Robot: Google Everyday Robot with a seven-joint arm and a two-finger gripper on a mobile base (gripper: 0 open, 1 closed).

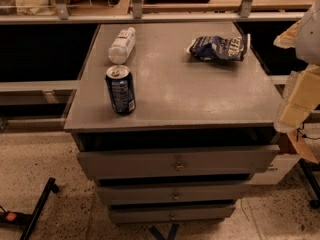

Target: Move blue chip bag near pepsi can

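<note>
Table [190,91] top in grey is seen filling the middle of the view, with three drawers [175,163] stacked beneath it. Part of the robot arm [310,34] is seen at the right edge, pale and blurred, reaching down past the table's right side. The cream-coloured gripper [299,100] is held there, just beyond the table's right edge and beside its front half. Whether the gripper is spread or pressed together cannot be told, and nothing is seen held in it. One blue chip bag [218,48] is laid flat and crumpled at the back right of the table, to the left of the gripper and farther back, apart from it. One clear plastic bottle [122,45] with a white label is laid on its side at the back left. One pepsi can [120,90] is stood upright near the front left edge, just in front of the bottle and well apart from the bag
</note>
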